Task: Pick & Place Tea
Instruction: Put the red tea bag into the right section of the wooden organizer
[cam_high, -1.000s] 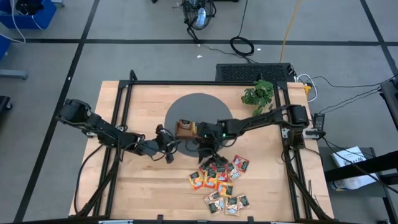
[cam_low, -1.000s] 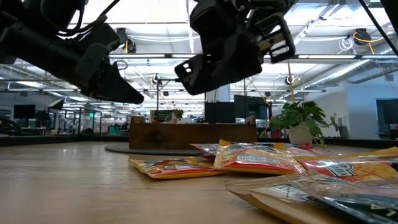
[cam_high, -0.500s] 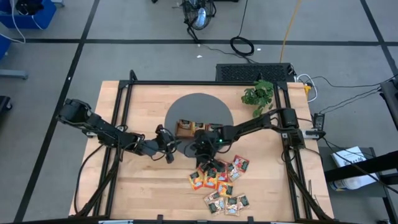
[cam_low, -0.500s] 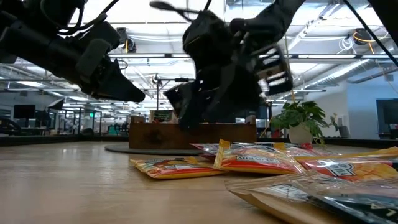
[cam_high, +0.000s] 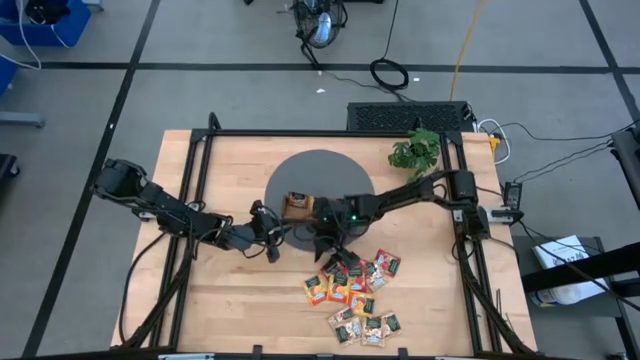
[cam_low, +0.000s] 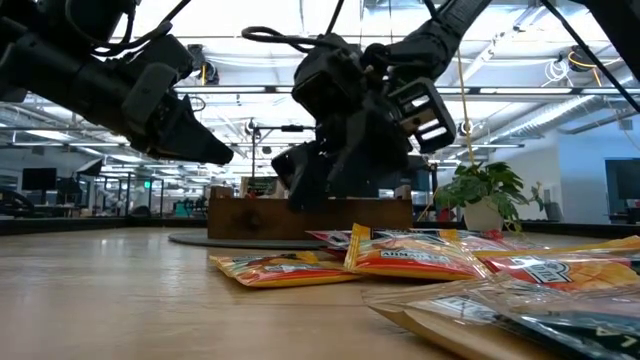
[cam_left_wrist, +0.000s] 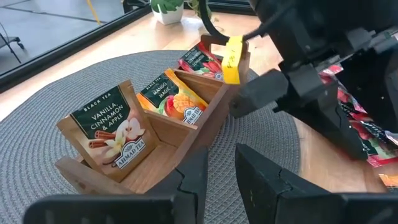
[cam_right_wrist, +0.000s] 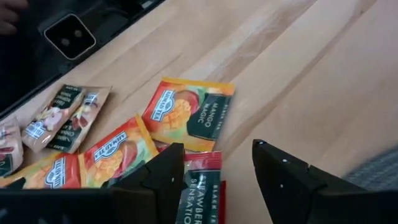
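Note:
Loose tea sachets (cam_high: 355, 290) lie in a heap on the wooden table, near its front edge. My right gripper (cam_high: 325, 248) hangs open just above the heap's far end. In the right wrist view its fingers stand on either side of a red sachet (cam_right_wrist: 199, 183), beside a mango sachet (cam_right_wrist: 189, 112). The wooden tray (cam_high: 298, 207) sits on a grey round mat. It holds a tan sachet (cam_left_wrist: 115, 134), a mango one (cam_left_wrist: 177, 99) and a red one (cam_left_wrist: 199, 59), one per compartment. My left gripper (cam_left_wrist: 219, 168) waits left of the tray with a narrow gap and nothing in it.
A potted plant (cam_high: 415, 150) stands at the table's far right. The grey mat (cam_high: 320, 170) covers the far middle. Black frame rails run along the table's left and right sides. Bare wood lies at the near left.
My right gripper has come down from above the tray's near side toward the far end of the sachet heap, shifting a little toward the table's near and left edges. The left arm and the sachets have kept still.

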